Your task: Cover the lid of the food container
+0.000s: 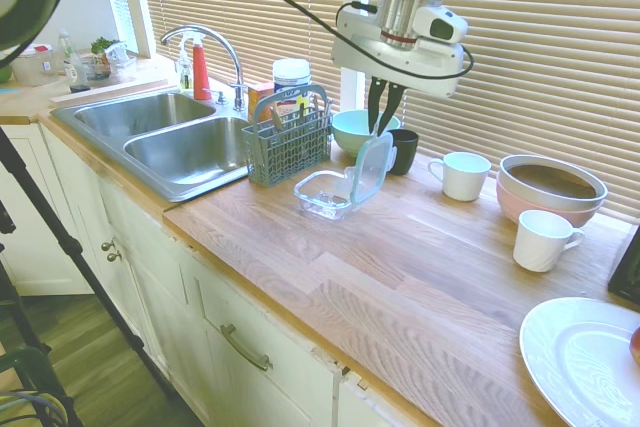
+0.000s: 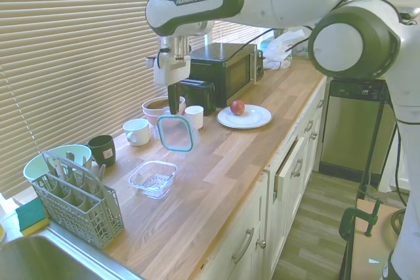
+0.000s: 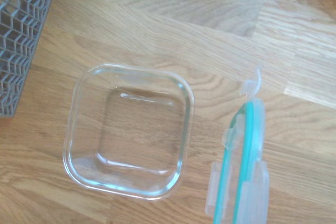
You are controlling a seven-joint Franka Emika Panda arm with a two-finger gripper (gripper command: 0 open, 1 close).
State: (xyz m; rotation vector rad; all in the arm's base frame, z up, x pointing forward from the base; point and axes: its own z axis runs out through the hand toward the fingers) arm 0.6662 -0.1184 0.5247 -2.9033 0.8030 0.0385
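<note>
Lid (image 3: pixel 239 171) cut off at edge.

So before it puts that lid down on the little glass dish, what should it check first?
1. Gripper shut on the lid: ok, lid hangs on edge from the fingers.
2. Food container open side up, empty: ok.
3. Lid above the container: not ok, it hangs off to one side.
4. Lid flat: not ok, it stands vertical.
5. Cutlery basket apart from the container: ok.
6. Snap tabs folded clear of the rim: cannot tell.
</note>
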